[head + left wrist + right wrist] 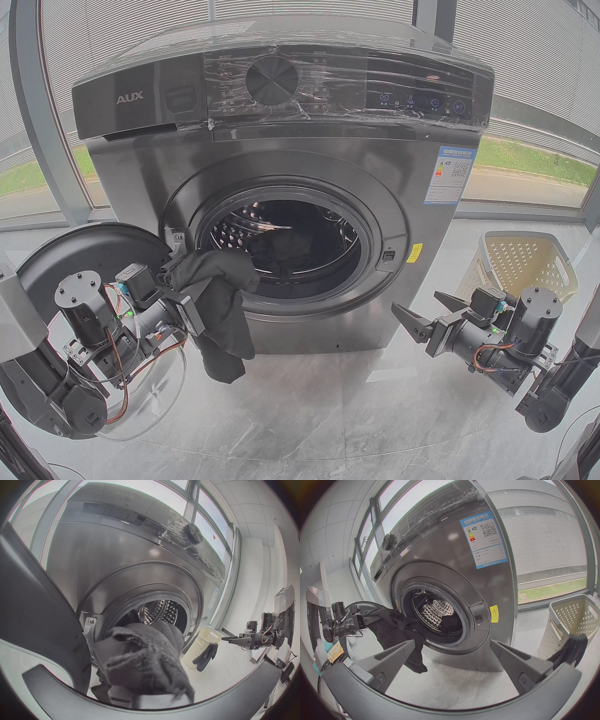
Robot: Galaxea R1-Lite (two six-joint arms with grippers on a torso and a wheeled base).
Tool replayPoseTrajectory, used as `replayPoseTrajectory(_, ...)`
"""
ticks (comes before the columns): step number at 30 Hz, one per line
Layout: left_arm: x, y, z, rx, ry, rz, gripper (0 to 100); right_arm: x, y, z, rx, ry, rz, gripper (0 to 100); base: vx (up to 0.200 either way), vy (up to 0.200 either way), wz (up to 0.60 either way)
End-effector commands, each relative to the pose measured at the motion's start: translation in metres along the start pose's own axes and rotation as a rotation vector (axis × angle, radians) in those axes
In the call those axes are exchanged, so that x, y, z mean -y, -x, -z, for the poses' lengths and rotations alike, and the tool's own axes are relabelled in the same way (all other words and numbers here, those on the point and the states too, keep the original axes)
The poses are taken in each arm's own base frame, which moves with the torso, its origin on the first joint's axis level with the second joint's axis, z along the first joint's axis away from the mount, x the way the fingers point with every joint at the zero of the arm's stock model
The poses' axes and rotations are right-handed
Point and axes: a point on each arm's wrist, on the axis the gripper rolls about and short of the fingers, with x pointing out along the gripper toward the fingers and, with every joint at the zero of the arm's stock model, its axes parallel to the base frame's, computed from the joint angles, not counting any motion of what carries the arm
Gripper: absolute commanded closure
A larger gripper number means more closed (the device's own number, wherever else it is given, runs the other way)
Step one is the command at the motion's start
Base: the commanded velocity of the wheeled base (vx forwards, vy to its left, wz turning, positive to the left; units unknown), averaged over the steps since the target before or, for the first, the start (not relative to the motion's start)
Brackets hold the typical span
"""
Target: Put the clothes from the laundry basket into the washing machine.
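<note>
The grey washing machine (pixel 281 144) stands with its round door (pixel 81 250) swung open to the left. My left gripper (pixel 187 278) is shut on a black garment (pixel 222 306) at the left rim of the drum opening (pixel 287 250); the cloth drapes over the rim and hangs toward the floor. Dark clothes lie inside the drum (pixel 450 622). My right gripper (pixel 417 301) is open and holds nothing, low before the machine's right front corner. Behind it stands the beige laundry basket (pixel 525 262), with a black garment (pixel 570 650) hanging over its rim.
Pale tiled floor (pixel 325 406) lies open in front of the machine. Glass walls and window posts (pixel 37 125) close in behind and beside it. The open door takes up room on the left by my left arm.
</note>
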Motion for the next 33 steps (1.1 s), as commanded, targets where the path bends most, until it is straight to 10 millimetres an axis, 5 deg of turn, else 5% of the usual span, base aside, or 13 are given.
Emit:
replayPoseTrajectory(1,0.0,0.0,0.002,-0.008,0.0,0.001,100,0.0,-0.001,0.002,-0.008,0.0,0.001,0,0.0,0.0,0.0)
replayPoseTrajectory(13,0.001,-0.001,0.005,-0.019,0.002,0.003,100,0.001,-0.002,0.006,-0.026,0.001,0.005,0,0.0,0.1,0.0)
replayPoseTrajectory(33,0.005,0.001,0.011,-0.045,-0.041,0.018,100,0.002,-0.001,0.009,-0.039,0.002,0.008,0,0.0,0.0,0.0)
